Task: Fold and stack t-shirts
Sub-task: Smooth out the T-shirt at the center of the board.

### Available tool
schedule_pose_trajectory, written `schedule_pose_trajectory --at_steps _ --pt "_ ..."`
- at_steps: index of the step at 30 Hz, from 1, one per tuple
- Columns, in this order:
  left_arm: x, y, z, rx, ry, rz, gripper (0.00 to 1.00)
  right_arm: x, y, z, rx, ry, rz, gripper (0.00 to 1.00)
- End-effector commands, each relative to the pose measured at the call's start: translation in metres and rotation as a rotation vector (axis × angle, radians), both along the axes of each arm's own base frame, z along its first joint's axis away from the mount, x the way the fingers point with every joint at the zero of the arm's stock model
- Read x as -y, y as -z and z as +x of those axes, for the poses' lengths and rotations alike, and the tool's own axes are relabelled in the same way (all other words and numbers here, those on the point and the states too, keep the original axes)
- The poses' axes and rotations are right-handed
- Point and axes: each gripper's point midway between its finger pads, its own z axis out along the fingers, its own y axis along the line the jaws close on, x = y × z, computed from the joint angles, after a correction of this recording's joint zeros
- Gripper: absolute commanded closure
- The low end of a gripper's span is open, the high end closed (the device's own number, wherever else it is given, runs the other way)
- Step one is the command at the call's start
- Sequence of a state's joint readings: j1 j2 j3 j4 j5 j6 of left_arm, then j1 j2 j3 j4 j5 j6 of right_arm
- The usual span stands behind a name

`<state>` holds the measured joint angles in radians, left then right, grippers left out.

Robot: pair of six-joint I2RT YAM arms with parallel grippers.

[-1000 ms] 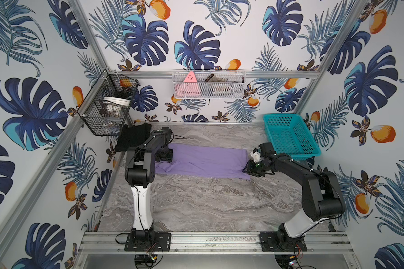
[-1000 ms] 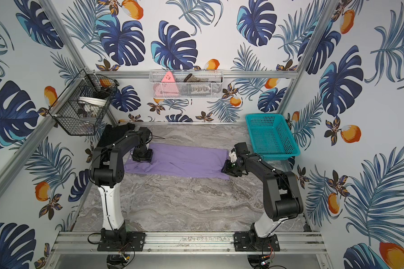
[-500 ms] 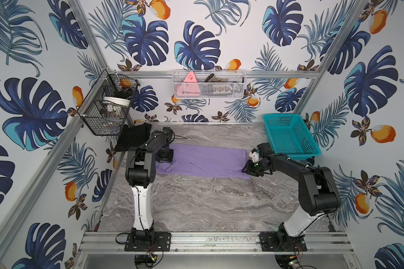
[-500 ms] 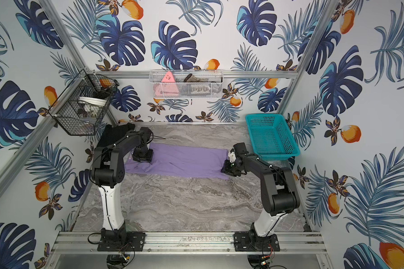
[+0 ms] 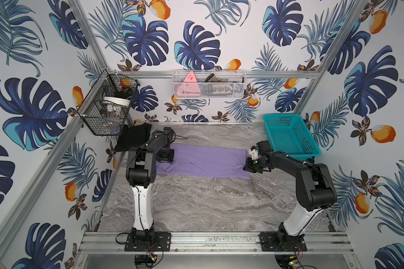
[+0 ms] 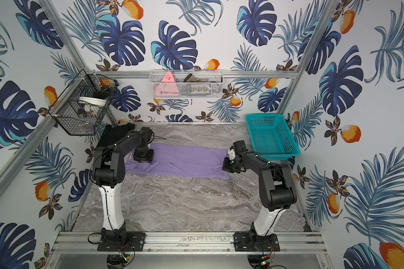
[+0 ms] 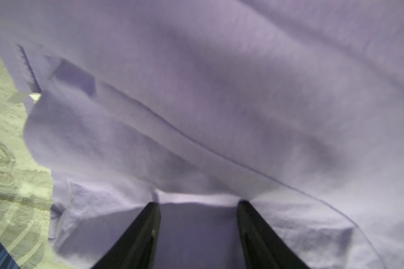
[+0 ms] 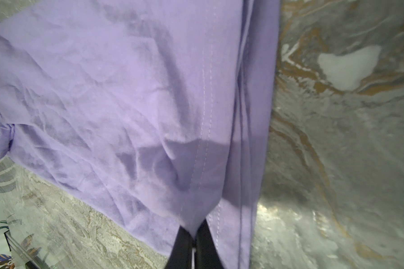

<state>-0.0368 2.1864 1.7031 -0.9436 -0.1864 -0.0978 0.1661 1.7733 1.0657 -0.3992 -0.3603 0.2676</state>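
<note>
- In both top views, the lavender shirt [image 5: 205, 163] [image 6: 184, 160] lay flat as a long folded strip on the marble tabletop [image 5: 208, 205]. It sat toward 12 o'clock from the table's middle, and its length ran from 9 o'clock to 3 o'clock.
- The left gripper [image 5: 165, 156] was down on the strip's 9 o'clock end. In the left wrist view its fingers [image 7: 147, 223] stood apart with their tips against the lavender cloth [image 7: 219, 93]. Whether any cloth was caught between them could not be told.
- The right gripper [image 5: 248, 166] sat at the strip's 3 o'clock end. In the right wrist view its jaws were pinched together [image 8: 194, 229] on the stitched hem of the lavender shirt [image 8: 126, 93], with bare marble just beside that edge.
- The black folded shirt [image 5: 133, 137] [image 6: 113, 134] lay at the table's 10 o'clock corner, under the black wire basket [image 5: 103, 111] and partly hidden by the left arm.
- A teal basket [image 5: 289, 137] stood tilted at the table's 2 o'clock corner, near the right gripper and apart from the lavender shirt.
- A white mesh basket [image 5: 219, 89] hung on the back wall at 12 o'clock, well apart from both shirts.
</note>
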Motion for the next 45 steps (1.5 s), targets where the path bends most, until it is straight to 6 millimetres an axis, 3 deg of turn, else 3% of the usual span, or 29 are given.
schedule_pose_trajectory --at_steps 1,17,25,33,45 --pt "0.000 -0.001 0.000 -0.011 0.014 0.009 0.38 -0.001 -0.005 0.003 0.021 -0.033 0.003 1.00" --pt "0.003 -0.001 0.007 -0.004 0.022 0.015 0.38 0.028 -0.024 0.002 0.097 -0.170 -0.189 1.00" --pt "0.007 0.000 0.009 -0.003 0.031 0.017 0.38 0.020 -0.037 -0.011 0.174 -0.318 -0.250 1.00" --pt "0.013 -0.002 0.012 0.003 0.054 0.027 0.39 0.027 -0.034 -0.020 0.208 -0.417 -0.340 1.00" --pt "0.015 -0.009 0.012 0.017 0.066 0.035 0.39 0.043 -0.023 -0.051 0.172 -0.514 -0.427 1.00"
